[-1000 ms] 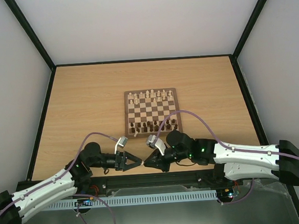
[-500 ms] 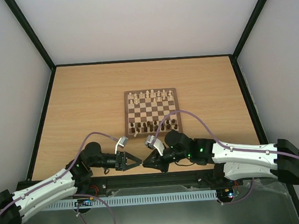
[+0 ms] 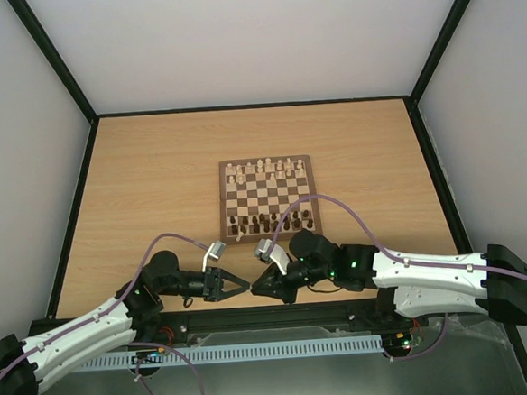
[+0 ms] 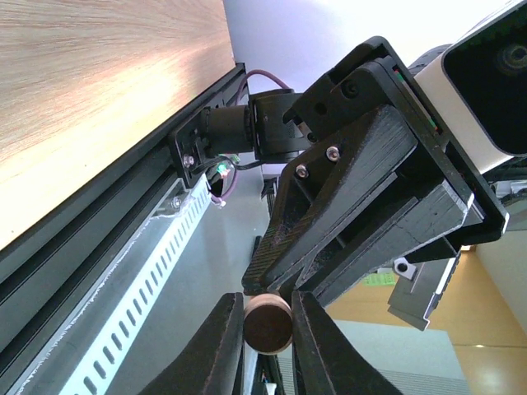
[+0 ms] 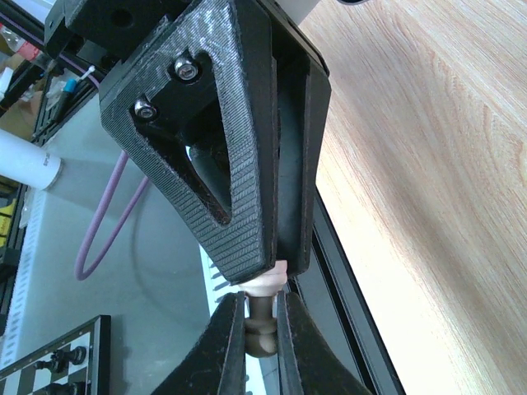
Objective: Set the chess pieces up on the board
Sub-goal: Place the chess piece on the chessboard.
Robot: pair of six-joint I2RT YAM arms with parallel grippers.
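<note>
The black two-fingered left gripper (image 3: 241, 284) is clamped on the round brown base of a small turned wooden chess piece (image 4: 268, 323) above the light wooden table's (image 3: 154, 187) near edge. The right gripper (image 5: 261, 309) pinches its other end, tip to tip (a handover, I judge). Beyond, the square brown-and-cream checkered board (image 3: 266, 197) carries pale cream figures (image 3: 261, 169) along its far edge and dark brown pieces (image 3: 270, 221) along its near one. Setup looks mostly done. The rows are too small to count, and the held piece's type is unclear.
</note>
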